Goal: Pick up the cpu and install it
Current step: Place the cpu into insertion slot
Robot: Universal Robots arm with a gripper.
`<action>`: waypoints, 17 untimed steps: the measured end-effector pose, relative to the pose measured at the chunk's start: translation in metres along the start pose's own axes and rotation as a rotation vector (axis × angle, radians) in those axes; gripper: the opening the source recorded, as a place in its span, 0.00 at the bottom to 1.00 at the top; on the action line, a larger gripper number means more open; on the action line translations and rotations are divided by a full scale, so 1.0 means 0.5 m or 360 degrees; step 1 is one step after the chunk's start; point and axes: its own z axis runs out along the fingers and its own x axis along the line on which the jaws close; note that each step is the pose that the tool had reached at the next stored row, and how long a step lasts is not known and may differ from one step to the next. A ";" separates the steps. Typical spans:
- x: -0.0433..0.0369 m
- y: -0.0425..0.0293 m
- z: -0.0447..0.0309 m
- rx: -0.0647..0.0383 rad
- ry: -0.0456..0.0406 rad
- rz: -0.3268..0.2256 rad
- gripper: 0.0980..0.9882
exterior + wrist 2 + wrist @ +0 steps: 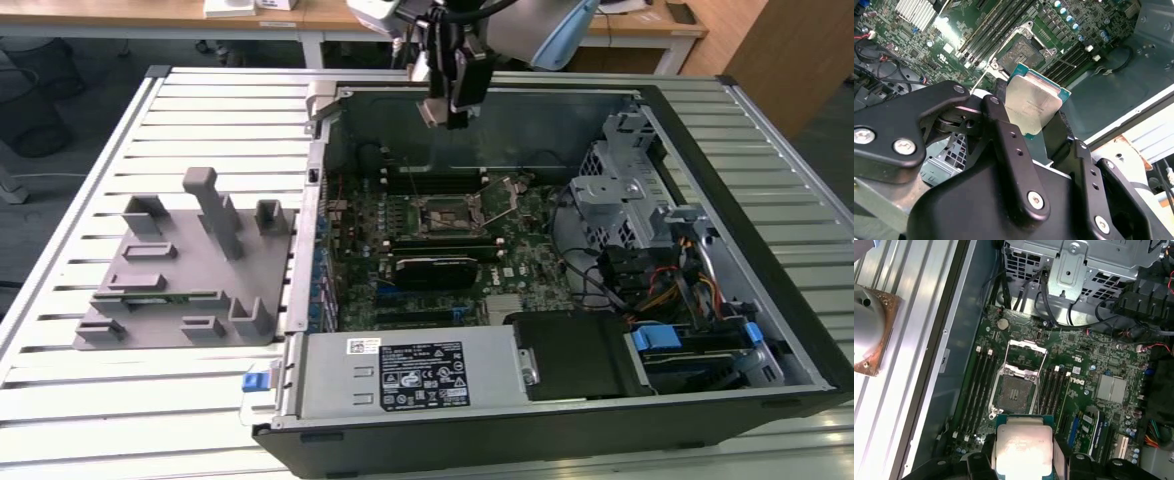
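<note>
My gripper (449,108) hangs above the motherboard in the open computer case (747,250). It is shut on the cpu (1031,107), a flat square chip with a silvery top and a thin green rim. In both wrist views a black finger (999,107) presses on each side of the cpu (1021,450), and my gripper (1023,454) carries it in the air. The black motherboard socket (1015,390) lies below and a little ahead, with its metal frame swung open and nothing in it. From outside, the socket (447,212) sits mid-board.
A grey fixture (174,270) with upright blocks lies on the slatted table at the exterior view's left. Memory slots (979,385) flank the socket. A metal drive cage (621,190), loose cables (654,290) and the power supply (400,375) crowd the case.
</note>
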 end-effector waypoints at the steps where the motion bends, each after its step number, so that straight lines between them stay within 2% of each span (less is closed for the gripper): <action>1: 0.000 0.000 0.000 0.0000 -0.0001 0.0004 0.50; 10: 0.003 0.000 0.013 -0.0002 -0.0008 0.0119 0.50; 17: 0.009 0.001 0.034 -0.0001 -0.0009 0.0127 0.50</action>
